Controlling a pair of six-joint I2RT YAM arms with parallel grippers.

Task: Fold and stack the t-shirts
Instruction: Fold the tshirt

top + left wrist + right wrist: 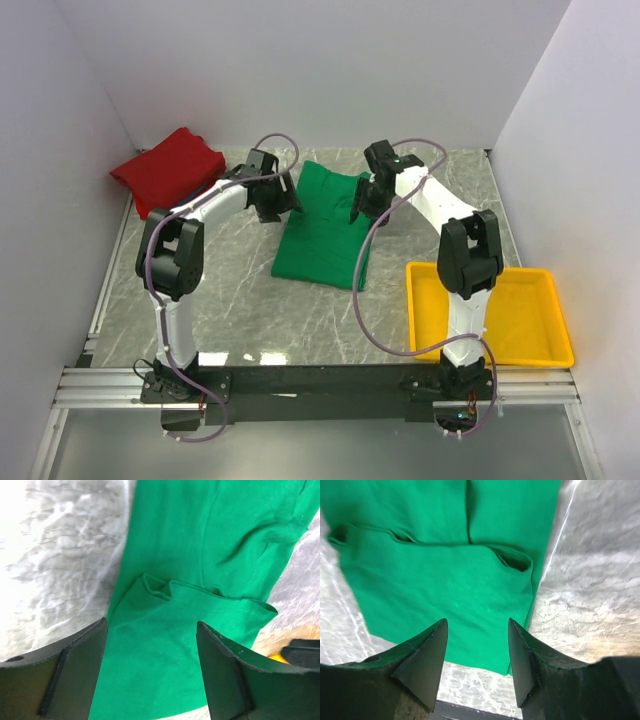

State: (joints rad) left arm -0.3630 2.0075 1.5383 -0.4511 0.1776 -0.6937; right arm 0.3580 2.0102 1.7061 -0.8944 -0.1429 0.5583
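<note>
Over the green t-shirt (325, 235), left gripper (151, 622) and right gripper (477, 620) gape empty.

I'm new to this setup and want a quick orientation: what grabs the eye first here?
The bright green t-shirt lies partly folded mid-table, and the left gripper and right gripper hover open over its far part. Next come the red t-shirt, folded in the far left corner, and the yellow tray at the near right.

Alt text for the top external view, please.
A partly folded green t-shirt lies mid-table, with the left pincer and right pincer over its side edges. A red t-shirt lies folded far left; a yellow tray sits near right.
</note>
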